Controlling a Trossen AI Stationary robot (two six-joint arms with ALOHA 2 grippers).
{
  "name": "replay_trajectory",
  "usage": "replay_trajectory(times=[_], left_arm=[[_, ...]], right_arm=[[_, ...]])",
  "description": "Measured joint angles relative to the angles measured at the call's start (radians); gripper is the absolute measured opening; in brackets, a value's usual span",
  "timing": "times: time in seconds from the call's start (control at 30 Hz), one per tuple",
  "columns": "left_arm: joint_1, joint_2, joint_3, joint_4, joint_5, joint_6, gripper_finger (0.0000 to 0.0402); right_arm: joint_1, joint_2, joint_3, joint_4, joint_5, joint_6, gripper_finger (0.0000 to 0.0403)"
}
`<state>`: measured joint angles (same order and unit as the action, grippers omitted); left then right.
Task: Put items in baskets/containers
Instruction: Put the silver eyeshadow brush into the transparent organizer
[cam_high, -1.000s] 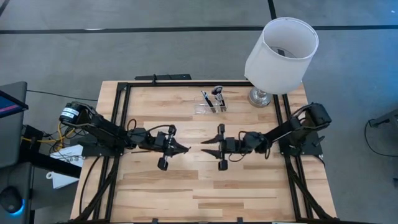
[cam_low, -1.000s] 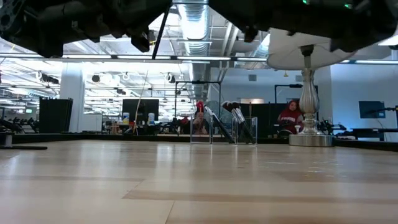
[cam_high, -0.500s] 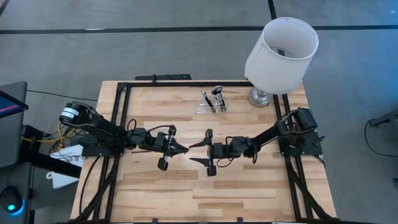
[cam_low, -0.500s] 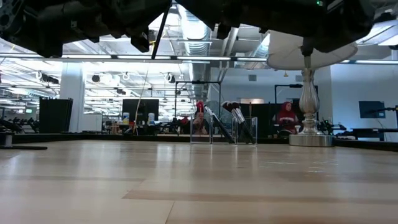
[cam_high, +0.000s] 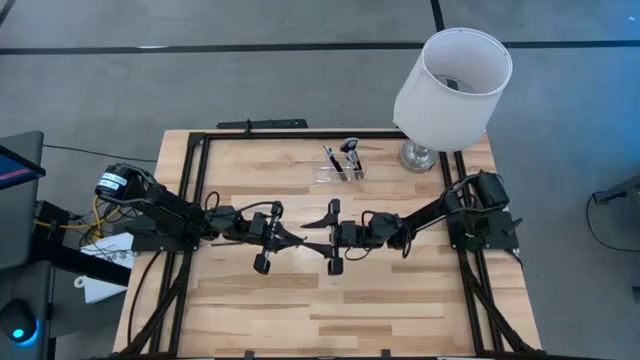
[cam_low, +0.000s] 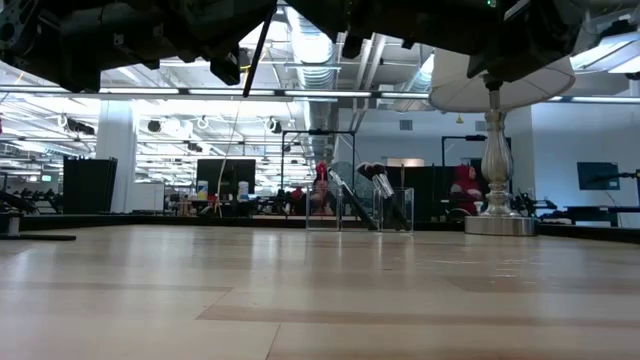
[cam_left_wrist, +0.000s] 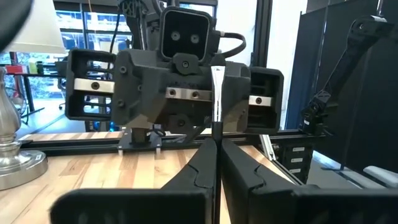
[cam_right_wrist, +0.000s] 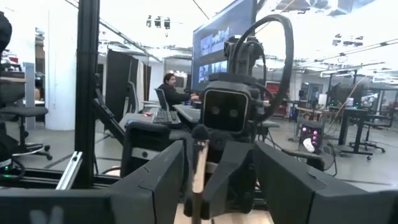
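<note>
My left gripper (cam_high: 297, 241) hangs above the table's middle, shut on a slim makeup brush (cam_left_wrist: 216, 93) with a black handle and a dark bristle head (cam_right_wrist: 200, 132). My right gripper (cam_high: 333, 238) faces it from the table's right, open. Its fingers stand on either side of the brush's free end without touching it. The clear organizer (cam_high: 338, 172) stands on the table at the far middle, with several brushes (cam_high: 346, 152) leaning in it. It also shows in the low view (cam_low: 360, 208). My left gripper pinches the brush's handle near its upper end between its two fingertips. The fingers lie about level and point toward the table's right. The brush sticks up above the fingertips, bristle head at the upper end, lifted clear of the table.
A big white lampshade (cam_high: 452, 85) on a silver base (cam_high: 417, 155) stands at the far right corner, just right of the organizer. A black frame (cam_high: 200, 150) runs along the table's far, left and right edges. Bare wood lies toward the near edge.
My right gripper has gone toward the table's left, up to my left gripper, staying open, so that its fingers now flank the brush. My left gripper and the brush have kept still.
</note>
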<state>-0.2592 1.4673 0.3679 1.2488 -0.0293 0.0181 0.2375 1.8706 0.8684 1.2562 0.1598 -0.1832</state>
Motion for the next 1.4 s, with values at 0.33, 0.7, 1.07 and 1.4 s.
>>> replay_trajectory(times=[0.33,0.7,1.07,1.4], left_arm=[[0.0,0.0,0.0,-0.003,0.0,0.0,0.0012],[0.0,0.0,0.0,-0.003,-0.004,0.0,0.0013],[0.0,-0.001,0.001,-0.065,-0.004,-0.005,0.0022],[0.001,-0.005,-0.004,-0.132,-0.04,-0.059,0.0097]], right_arm=[[-0.004,0.0,0.0,-0.032,-0.005,0.052,0.0141],[-0.005,0.0,0.0,-0.032,-0.006,0.053,0.0079],[-0.004,0.0,0.0,-0.085,-0.008,0.028,0.0014],[-0.008,0.0,0.0,-0.165,0.061,-0.01,0.0005]])
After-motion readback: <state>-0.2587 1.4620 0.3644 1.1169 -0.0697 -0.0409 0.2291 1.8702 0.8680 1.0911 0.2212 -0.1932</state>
